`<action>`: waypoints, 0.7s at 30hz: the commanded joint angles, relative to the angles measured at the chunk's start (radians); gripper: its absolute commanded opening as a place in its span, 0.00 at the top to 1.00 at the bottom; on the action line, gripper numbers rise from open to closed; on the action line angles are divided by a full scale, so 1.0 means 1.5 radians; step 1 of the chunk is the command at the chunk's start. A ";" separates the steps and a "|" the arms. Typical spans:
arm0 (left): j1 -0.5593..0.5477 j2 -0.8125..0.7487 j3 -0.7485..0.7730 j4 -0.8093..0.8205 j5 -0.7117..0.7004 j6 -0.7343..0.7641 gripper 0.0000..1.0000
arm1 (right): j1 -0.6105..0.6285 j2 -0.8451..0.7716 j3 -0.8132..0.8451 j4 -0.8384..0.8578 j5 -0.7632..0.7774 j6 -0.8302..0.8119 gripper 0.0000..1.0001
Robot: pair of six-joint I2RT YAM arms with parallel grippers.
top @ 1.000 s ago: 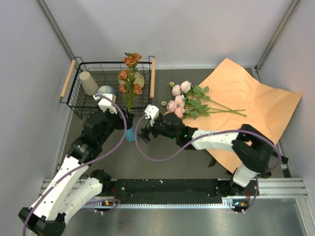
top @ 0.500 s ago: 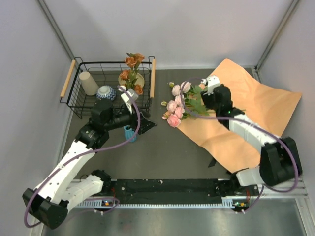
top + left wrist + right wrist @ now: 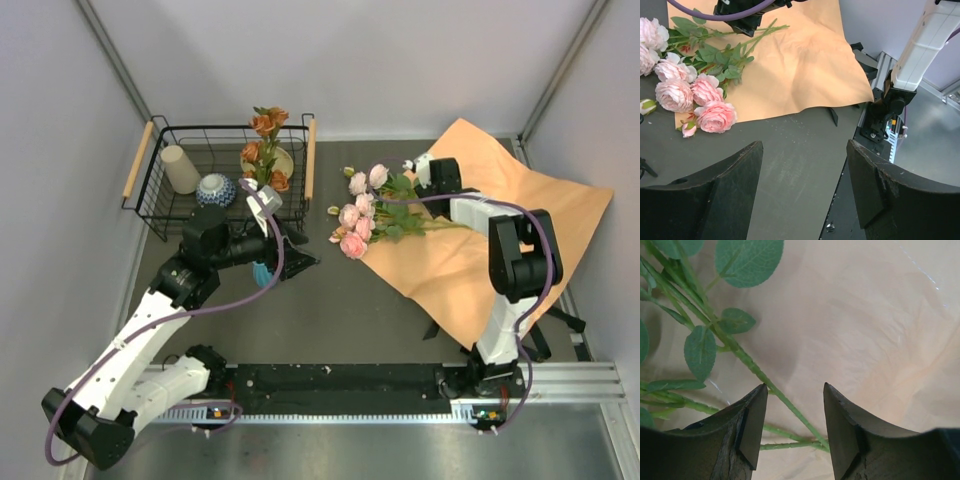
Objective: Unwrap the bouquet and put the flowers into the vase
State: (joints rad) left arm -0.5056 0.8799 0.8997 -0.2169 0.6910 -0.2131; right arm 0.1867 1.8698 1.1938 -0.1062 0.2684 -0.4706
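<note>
Pink peonies [image 3: 355,215] with green leaves [image 3: 400,215], orange-tan paper [image 3: 510,220] at right; teal-blue vase [image 3: 262,273]; rust-orange roses [image 3: 268,122]; far left, black wire basket [image 3: 205,128], blue-and-white patterned bowl [image 3: 214,189], beige cup [image 3: 180,168]; dark grey table [image 3: 330,300]

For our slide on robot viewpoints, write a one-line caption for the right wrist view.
Right gripper, jaws apart, poised over green flower stems lying on orange-tan wrapping paper.

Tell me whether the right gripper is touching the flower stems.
Cannot tell. The right wrist view shows a green stem running between the right gripper's open fingers, close by one tip, but not whether they meet.
</note>
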 commanded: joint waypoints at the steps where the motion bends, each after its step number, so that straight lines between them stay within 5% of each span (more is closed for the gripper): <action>1: -0.001 -0.002 0.018 -0.006 -0.014 0.027 0.27 | -0.002 0.023 0.037 -0.007 -0.042 -0.042 0.53; 15: -0.001 -0.003 0.013 -0.002 -0.026 0.016 0.27 | -0.001 0.063 0.055 -0.023 -0.100 -0.057 0.63; 21: -0.001 0.005 0.015 -0.001 -0.029 0.006 0.28 | 0.001 0.050 0.065 -0.003 -0.100 -0.047 0.87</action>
State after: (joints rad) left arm -0.5060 0.8864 0.8997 -0.2478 0.6533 -0.1997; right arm 0.1867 1.9636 1.2514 -0.1417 0.1463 -0.5499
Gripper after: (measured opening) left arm 0.729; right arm 0.180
